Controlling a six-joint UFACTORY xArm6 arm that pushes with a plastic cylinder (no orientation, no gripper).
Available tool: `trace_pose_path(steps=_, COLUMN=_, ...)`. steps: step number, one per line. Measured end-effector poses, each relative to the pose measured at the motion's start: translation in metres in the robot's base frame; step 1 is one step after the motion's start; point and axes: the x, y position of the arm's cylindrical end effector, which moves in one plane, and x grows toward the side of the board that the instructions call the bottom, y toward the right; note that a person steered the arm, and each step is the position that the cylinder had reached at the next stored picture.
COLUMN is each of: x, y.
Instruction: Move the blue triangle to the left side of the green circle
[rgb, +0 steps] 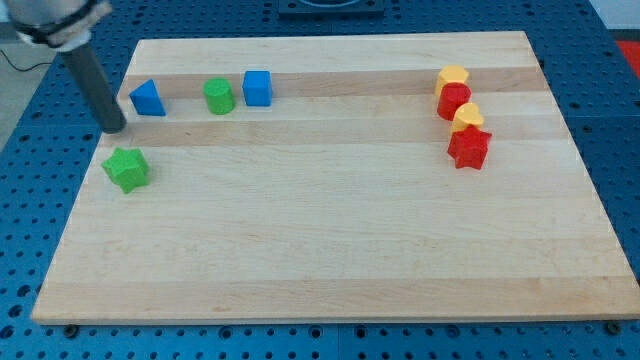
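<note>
The blue triangle (147, 98) lies near the board's top left. The green circle (218, 96) stands a short way to its right, with a gap between them. My tip (115, 128) rests on the board just left of and below the blue triangle, close to it but apart. The rod slants up toward the view's top left.
A blue cube (257, 87) sits right of the green circle. A green star (126, 168) lies below my tip. At the top right stand a yellow block (452, 76), a red circle (453, 101), another yellow block (467, 116) and a red star (468, 147). The wooden board (330, 240) has blue table around it.
</note>
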Motion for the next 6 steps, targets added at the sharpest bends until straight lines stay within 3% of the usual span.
trace_pose_path(steps=2, x=-0.037, y=0.001)
trace_pose_path(steps=5, x=-0.050, y=0.062)
trace_pose_path(steps=6, x=-0.063, y=0.056)
